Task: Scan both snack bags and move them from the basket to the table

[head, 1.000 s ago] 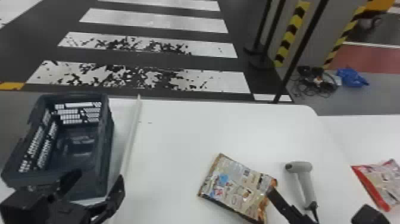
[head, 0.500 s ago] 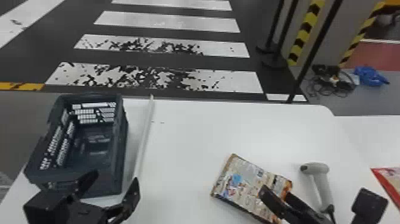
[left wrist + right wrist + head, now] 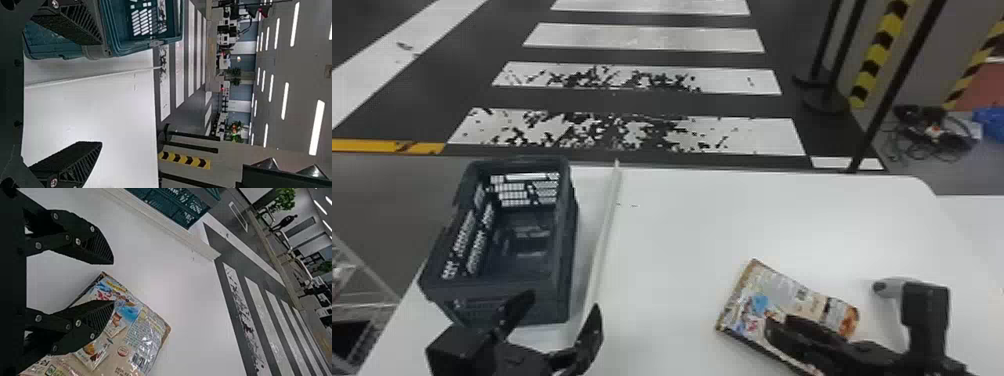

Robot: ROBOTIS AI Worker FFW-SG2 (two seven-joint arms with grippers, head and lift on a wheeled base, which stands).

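Snack bag (image 3: 767, 295): lies on the tabletop (image 3: 677, 230), clear of the basket (image 3: 563, 270) and to its right, printed face and barcode (image 3: 139, 360) upward. Scanner (image 3: 886, 287): rests on the same surface, to the right of the bag, partly hidden by the right arm.

Right end effector (image 3: 112, 282): fingers part-way apart, nothing between them. One finger is over the bag, the other over bare surface, so the gap falls at a corner of the bag. Whether the fingers touch the film cannot be determined. Left end effector (image 3: 101, 93): fingers wide apart, empty, beside the near end of the basket.

Handling assessment: the bag appears light and soft, with loose contents that may shift when it is raised. The glossy film looks slippery and creased; fingertips with a shallow bite could skid off it. The nearest edge is serviceable for a short slide or turn. For a lift, a hold farther in, across the body, is recommended, with moderate pressure, as the contents may be crushable. Squeezing over the barcode would wrinkle it and could spoil a reading. As the code already faces up, bringing the scanner to the bag seems the lower-risk method.
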